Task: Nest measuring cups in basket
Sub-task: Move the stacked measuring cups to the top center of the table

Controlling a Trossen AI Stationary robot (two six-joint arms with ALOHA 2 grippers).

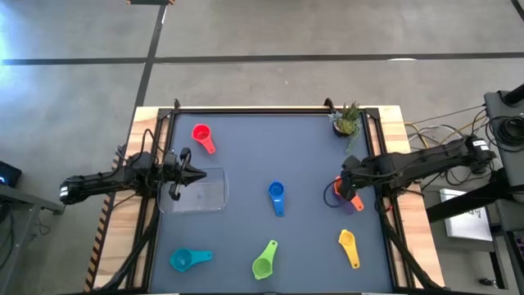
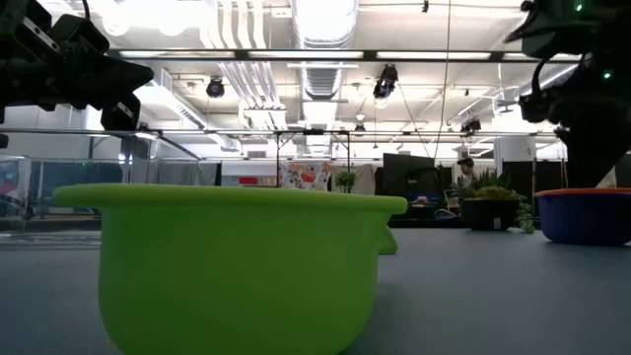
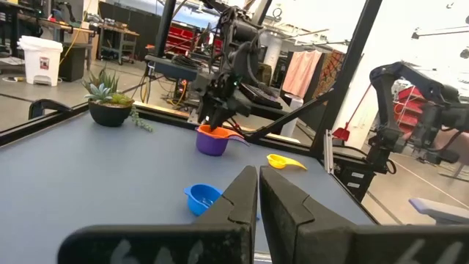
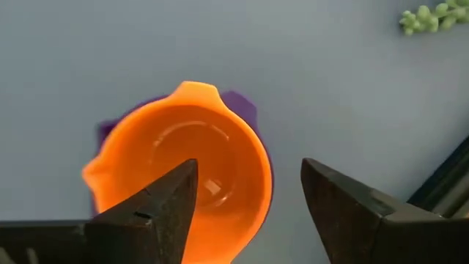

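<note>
Right pincer (image 4: 249,202), fingers apart, hung over the orange cup (image 4: 187,165), which sat nested in the purple cup (image 4: 245,110) on the table (image 1: 246,160), near its right edge. Left pincer (image 1: 196,174), shut and empty, waited above the basket (image 1: 214,197). Basket held no cups. Red (image 1: 201,135), blue (image 1: 276,194), teal (image 1: 182,260), lime (image 1: 264,264) and yellow (image 1: 347,241) lay scattered singly; most work remained.
</note>
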